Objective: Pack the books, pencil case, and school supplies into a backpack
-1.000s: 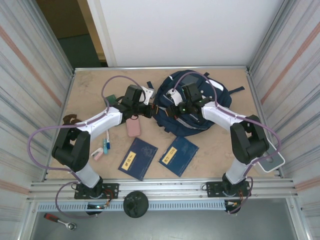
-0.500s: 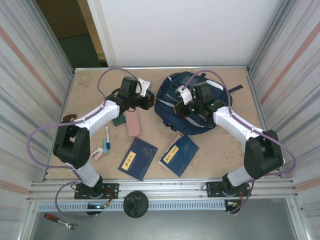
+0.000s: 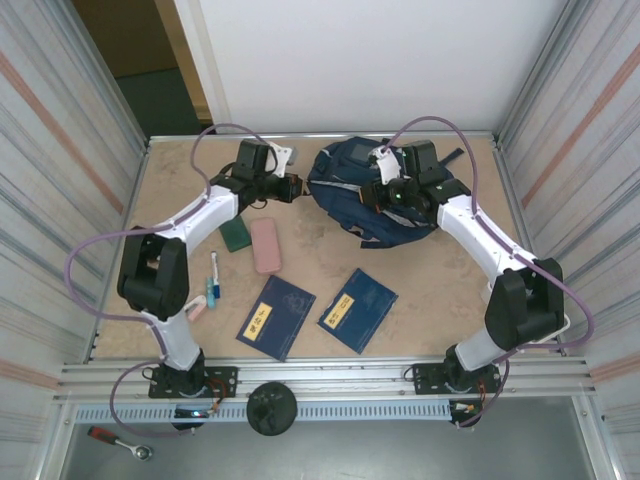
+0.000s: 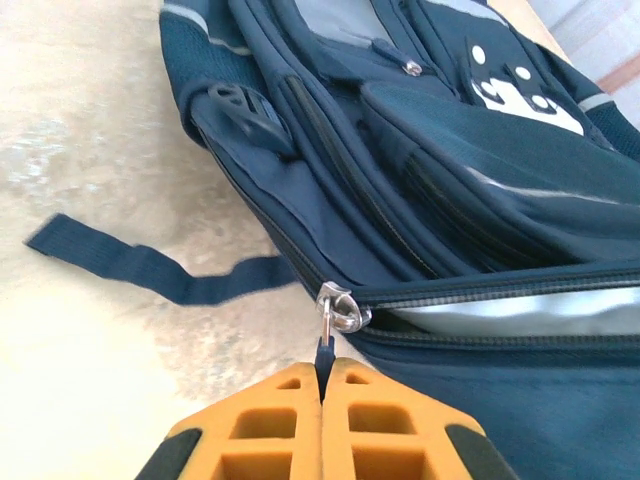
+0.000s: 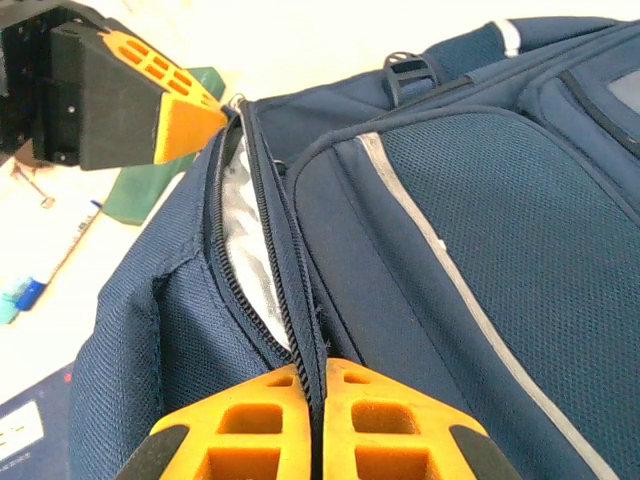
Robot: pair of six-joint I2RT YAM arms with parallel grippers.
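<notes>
Presently the left gripper [image 4: 322,372] is clenched on the thin tab of the zipper pull [image 4: 339,308]. The right gripper [image 5: 318,375] is pinched shut on the seam fabric beside the zipper track [image 5: 262,230].

Between them sits the backpack [image 3: 350,185], at the far middle of the desk [image 3: 440,290], its main opening parted only partway.

Judgement: the pull is best drawn along the line of the teeth, not lifted off it, while the seam is kept taut from the right side. A slack seam would likely jam the slider.

Nearer the bases, unpacked and well apart from the bag, are noted:
- the pencil case [image 3: 265,245]
- a book [image 3: 275,317] and a second book [image 3: 357,310]
- the school supplies [image 3: 212,280]

Metal slider and tab grip are made plain from the left wrist. Silver lining [image 5: 235,235] inside the gap is given from the right wrist. From above the layout is read, but both grips are too small to judge.
</notes>
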